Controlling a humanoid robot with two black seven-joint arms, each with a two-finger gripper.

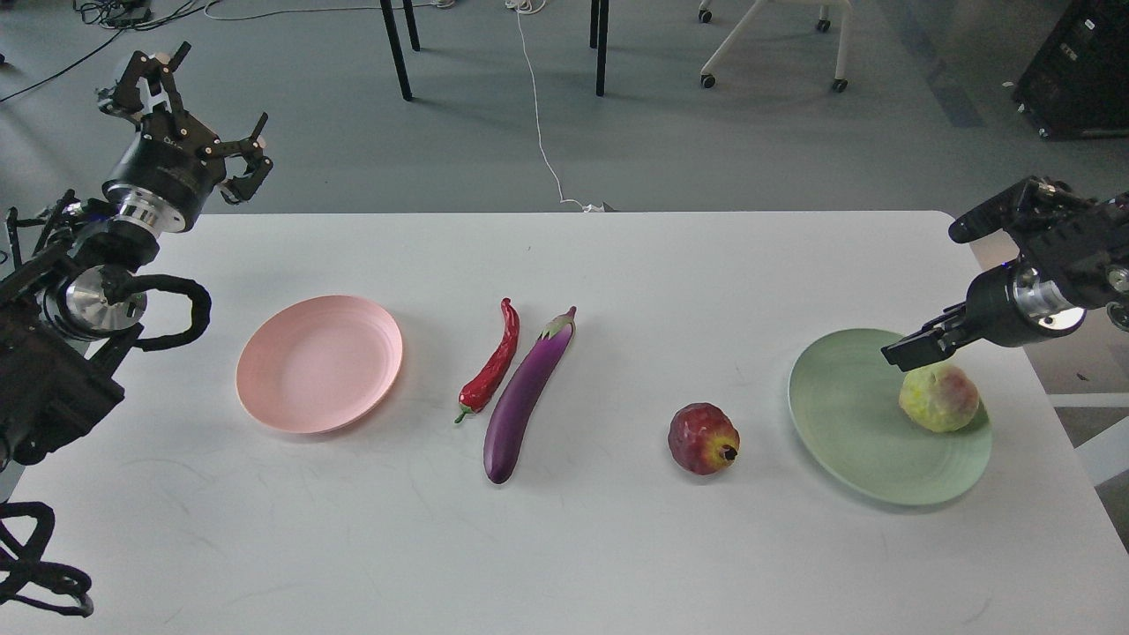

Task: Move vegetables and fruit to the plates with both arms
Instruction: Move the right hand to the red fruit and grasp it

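Eggplant [522, 399] | chili [490, 363] close beside | pomegranate [702, 438] well right

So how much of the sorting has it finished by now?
One piece looks done: the yellow-green fruit sits on the green plate, the right gripper just above it. The pink plate holds nothing. Chili, eggplant and red fruit wait on the table.

A lab or office workroom — grey floor [750, 150], trailing cables [538, 115], wheeled chair base [767, 44], white table [564, 547].
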